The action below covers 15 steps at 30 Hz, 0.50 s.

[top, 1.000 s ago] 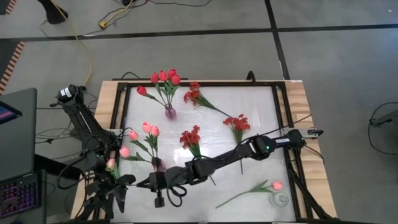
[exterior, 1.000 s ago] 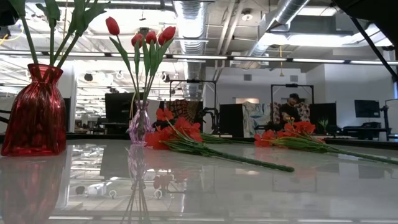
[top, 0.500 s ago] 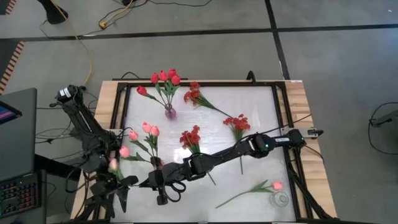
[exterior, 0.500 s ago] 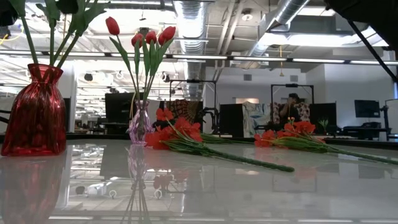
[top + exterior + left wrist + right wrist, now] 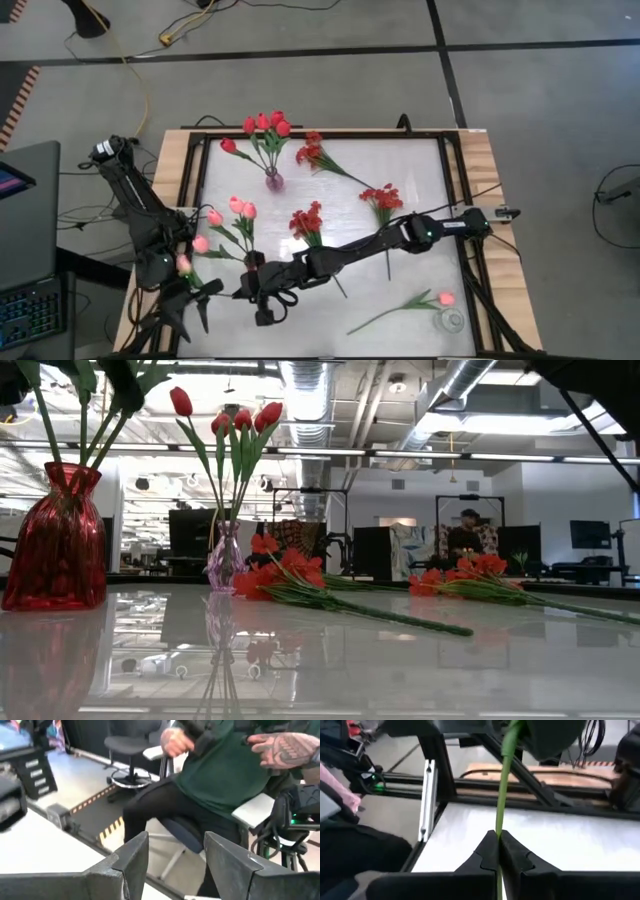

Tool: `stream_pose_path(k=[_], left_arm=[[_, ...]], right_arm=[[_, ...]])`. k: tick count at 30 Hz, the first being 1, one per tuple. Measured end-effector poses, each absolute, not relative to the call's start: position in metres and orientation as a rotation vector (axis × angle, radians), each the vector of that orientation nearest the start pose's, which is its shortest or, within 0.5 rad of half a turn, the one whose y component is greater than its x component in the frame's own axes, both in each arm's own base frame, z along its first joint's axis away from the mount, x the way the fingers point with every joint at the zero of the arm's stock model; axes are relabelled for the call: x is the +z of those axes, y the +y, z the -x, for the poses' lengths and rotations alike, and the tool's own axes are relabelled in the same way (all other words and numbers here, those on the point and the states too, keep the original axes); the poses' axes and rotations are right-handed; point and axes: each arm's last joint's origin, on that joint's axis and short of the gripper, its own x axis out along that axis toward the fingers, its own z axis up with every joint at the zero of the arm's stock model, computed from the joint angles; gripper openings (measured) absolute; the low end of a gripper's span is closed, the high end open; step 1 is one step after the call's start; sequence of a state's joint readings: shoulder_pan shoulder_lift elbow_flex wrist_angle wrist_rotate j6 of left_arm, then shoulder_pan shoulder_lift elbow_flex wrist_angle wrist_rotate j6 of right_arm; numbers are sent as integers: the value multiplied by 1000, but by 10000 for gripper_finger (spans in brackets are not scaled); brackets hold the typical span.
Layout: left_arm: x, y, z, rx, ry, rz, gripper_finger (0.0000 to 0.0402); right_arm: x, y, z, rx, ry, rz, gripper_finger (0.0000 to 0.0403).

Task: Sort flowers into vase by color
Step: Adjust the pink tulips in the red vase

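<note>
Both arms are black, built of slim tubular links joined by chunkier rounded joints, with thin black cables trailing along them. The right arm (image 5: 400,240) carries a small green light on one joint. The left arm (image 5: 135,205) has a small white label at its base. The left gripper's fingers (image 5: 135,860) are dark grey, angular wedges with flat inner faces.
</note>
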State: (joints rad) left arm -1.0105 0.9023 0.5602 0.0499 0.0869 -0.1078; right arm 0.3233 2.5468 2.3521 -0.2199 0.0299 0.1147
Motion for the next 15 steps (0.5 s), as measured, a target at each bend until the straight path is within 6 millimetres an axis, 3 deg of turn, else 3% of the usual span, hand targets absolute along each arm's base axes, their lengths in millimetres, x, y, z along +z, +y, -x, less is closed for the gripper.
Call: stream_pose_path(k=[7,15], left_arm=[[252,-167,-106,-1025,411,-53,181],[251,-164,-110,-871,342,-182,180]], right_arm=[[236,184,-540,274,496,-110,60],[235,183,-541,278,514,-202,58]])
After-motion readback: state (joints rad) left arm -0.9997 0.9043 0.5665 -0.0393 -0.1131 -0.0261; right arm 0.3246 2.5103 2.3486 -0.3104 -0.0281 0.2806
